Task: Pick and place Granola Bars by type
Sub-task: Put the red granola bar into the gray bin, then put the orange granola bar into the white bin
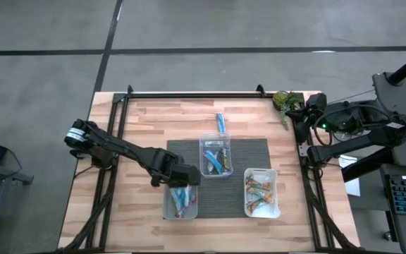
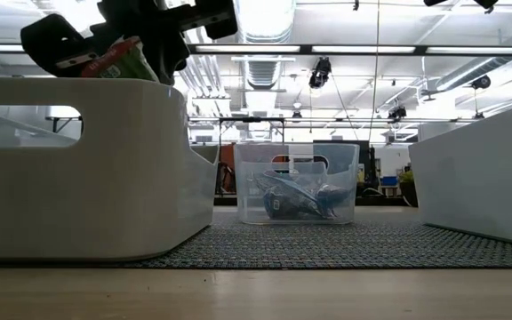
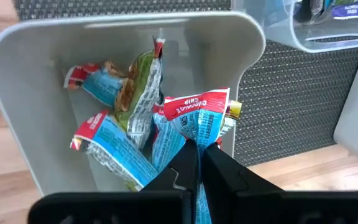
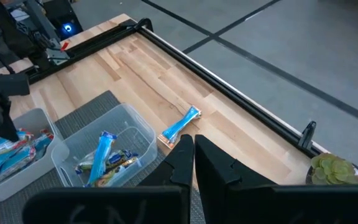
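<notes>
My left gripper hovers over the left white tub and is shut on a blue granola bar with a red end. That tub holds several blue bars. The clear tub in the middle of the mat holds mixed bars. The right white tub holds orange ones. One loose blue bar lies flat on the wood behind the clear tub. My right gripper waits shut and holding nothing, raised at the table's right edge. My left gripper pinches the blue bar between its two fingers around the wrapper's middle. The fingers slant down from above. The bar sticks out past the fingertips, red end foremost, over the bars in the tub. In the low view it shows above the tub's rim.
A dark mat lies under the three tubs. A small green plant stands at the far right corner. A black rail runs along the far edge. Bare wood lies to the left and right of the mat.
</notes>
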Robot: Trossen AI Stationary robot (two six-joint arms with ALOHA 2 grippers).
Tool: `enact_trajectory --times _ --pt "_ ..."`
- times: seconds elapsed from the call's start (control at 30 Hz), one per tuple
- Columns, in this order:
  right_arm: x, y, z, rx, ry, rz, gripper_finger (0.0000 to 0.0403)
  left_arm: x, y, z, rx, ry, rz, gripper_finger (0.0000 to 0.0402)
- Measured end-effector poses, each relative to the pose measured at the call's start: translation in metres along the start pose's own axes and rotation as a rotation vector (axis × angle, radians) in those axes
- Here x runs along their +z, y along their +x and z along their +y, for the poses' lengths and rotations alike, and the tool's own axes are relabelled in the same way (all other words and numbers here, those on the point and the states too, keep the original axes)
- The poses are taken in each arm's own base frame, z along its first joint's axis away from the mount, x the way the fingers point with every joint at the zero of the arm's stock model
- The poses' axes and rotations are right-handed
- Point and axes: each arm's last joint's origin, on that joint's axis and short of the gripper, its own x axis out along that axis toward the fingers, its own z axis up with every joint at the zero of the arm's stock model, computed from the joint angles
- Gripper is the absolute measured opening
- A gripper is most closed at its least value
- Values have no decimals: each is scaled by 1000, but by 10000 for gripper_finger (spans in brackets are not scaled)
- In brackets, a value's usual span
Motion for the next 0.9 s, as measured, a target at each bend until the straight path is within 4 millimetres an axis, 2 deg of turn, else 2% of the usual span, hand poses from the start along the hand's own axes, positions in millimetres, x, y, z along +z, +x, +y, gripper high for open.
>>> enact_trajectory --times 0.37,0.67,0.9 --pt "0 0 0 0 6 0 8 1 0 0 -4 15 -21 5" --pt "0 0 0 0 9 0 8 1 0 -1 -12 15 -18 89" --pt "0 0 0 1 9 0 8 1 0 -1 -14 15 -18 103"
